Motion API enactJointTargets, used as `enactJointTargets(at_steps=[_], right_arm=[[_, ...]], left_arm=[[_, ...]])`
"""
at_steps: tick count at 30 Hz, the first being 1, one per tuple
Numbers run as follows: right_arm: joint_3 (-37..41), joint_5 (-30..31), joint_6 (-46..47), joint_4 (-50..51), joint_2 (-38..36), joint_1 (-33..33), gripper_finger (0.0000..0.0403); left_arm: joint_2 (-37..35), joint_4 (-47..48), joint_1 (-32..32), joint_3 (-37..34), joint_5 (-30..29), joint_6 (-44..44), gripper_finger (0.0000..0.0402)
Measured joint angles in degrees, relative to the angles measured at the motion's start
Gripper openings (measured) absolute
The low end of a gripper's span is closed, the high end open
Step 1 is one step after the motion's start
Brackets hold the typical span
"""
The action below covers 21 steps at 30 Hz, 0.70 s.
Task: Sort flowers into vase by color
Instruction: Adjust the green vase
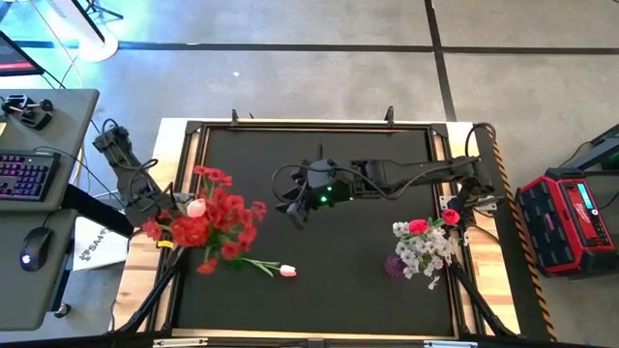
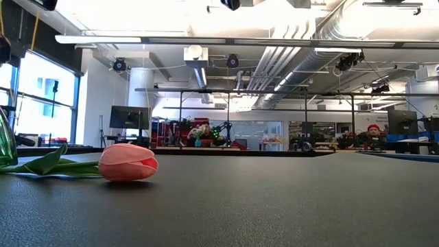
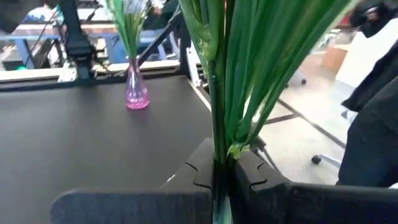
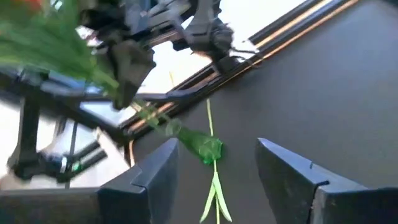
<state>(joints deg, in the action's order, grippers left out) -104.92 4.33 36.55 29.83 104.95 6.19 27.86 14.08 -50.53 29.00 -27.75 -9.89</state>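
Left gripper (image 3: 221,177): at the mat's left edge, fingers pinching green stems (image 3: 239,74).
Right gripper (image 4: 214,180): mid-mat, fingers spread, open mat around.
Pink tulip (image 1: 286,271): lying near front edge.

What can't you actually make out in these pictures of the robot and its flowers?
- High view: the left gripper lies under the red blossom clusters, so it is hidden there.
- Left wrist view: the held green stems run off the picture's edge, so their blossoms are not seen.
- Low view: the pink tulip bud shows, but its stem is cut off by the edge.
- Right wrist view: the green vase is blurred; the right gripper is open.
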Motion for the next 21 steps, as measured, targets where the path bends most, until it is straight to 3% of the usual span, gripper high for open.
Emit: enactJointTargets(at_steps=[11,21], right_arm=[[0.0,7.3,12.6,-0.5,0.0,0.3,0.0194],[0.0,13.3,17.9,-0.5,0.0,3.0,0.0194]], left_arm=[[-3.6,2.4,-3.0,-0.8,0.2,4.3,0.0],[-10.4,-6.2,-3.1,-8.7,-1.0,2.9,0.0]])
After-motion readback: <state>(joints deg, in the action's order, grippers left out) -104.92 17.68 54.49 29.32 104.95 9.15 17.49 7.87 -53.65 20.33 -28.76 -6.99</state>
